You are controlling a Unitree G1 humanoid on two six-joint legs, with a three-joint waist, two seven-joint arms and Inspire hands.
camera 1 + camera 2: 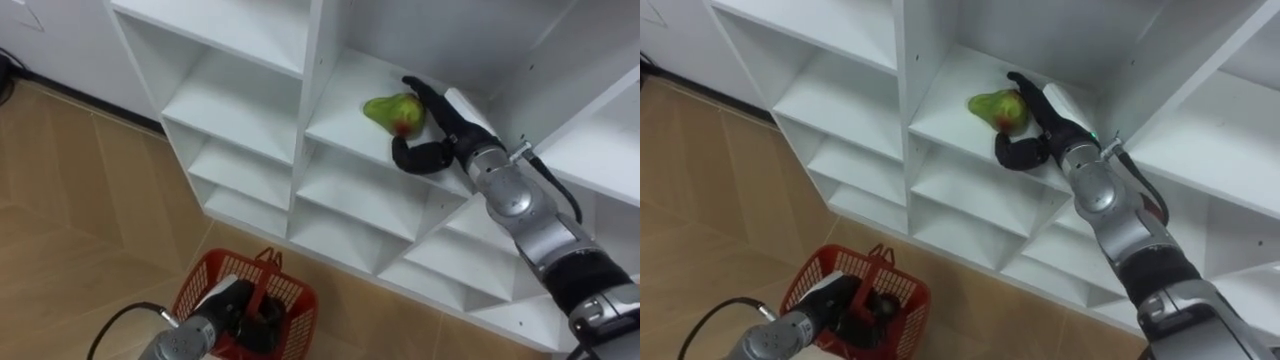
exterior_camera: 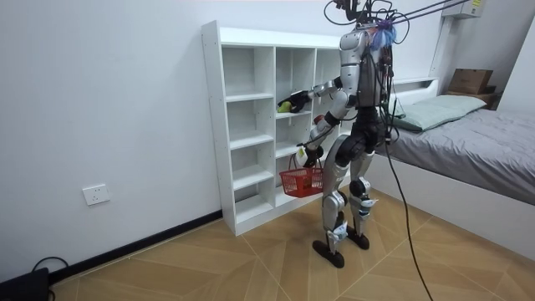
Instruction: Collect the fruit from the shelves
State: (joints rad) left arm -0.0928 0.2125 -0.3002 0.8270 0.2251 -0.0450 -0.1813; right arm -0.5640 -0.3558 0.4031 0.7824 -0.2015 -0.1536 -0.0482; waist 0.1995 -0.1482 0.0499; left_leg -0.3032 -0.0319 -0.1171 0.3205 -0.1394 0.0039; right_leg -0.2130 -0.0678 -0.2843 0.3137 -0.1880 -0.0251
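My right hand (image 1: 440, 135) is stretched up and forward into one compartment of the white closet (image 1: 310, 100). It is cupped on the green fruit (image 1: 393, 112), which has a reddish patch on the side towards my palm. My fingers (image 1: 428, 98) run along the far side of the fruit. My thumb (image 1: 415, 157) hooks in below it on the near side, so the fruit sits in the crook between them, touching my fingers. The fruit is at the level of the compartment's shelf board (image 1: 340, 125), near that board's front edge. It rests on the board. The upright divider of the closet stands just beyond my fingertips on my left. More compartments open below my wrist and out to my left.

My left hand (image 1: 232, 300) hangs low, well below and to the left of the right one. It is curled round the handles of the red basket (image 1: 195, 290), which hangs from it over the wooden floor (image 1: 80, 200). The hand covers most of the basket's inside, and I cannot make out what lies there.

In the room view I stand upright on both feet, close in front of the closet, with a bed (image 2: 476, 134) behind me.
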